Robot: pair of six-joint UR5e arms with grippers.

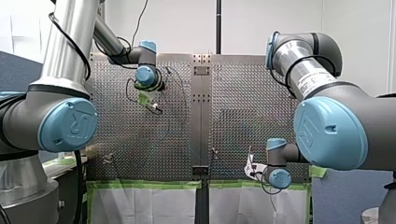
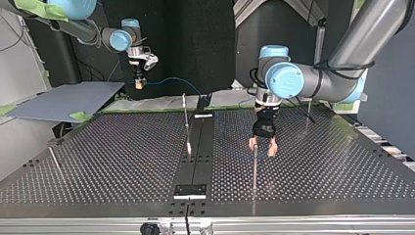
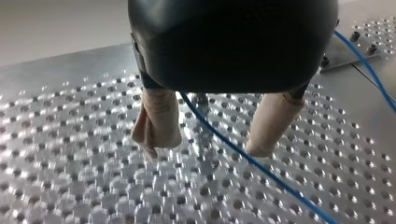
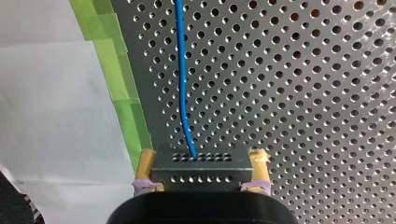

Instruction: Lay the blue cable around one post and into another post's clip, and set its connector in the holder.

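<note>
Front view: my left hand (image 1: 150, 100) hangs upper left of centre, my right hand (image 1: 252, 169) lower right; top view: left fingers (image 2: 252, 143) parted by a post (image 2: 254, 169); right wrist view: right hand clamped on the connector (image 4: 201, 165), blue cable (image 4: 181, 70) leaving it over the desk (image 4: 303, 93); left wrist view: cable lies between the parted fingers.

Left wrist view: the left tool (image 3: 207, 147)'s black housing covers the roots of both fingers, and the blue cable (image 3: 243, 156) vanishes behind it. The cable also runs out of the picture further along.

Right wrist view: the connector (image 4: 201, 170) hides the inner faces of the right tool (image 4: 203, 156)'s fingers, and the tool body itself is cut off.

Front view: the left arm (image 1: 60, 121) and right arm (image 1: 331, 130) block the worktop (image 1: 243, 121)'s side edges. The posts (image 1: 108, 157) are just tiny blips, and the cable can't really be traced.

Top view: whatever the right tool carries past the worktop's far edge is too small to make out.
</note>
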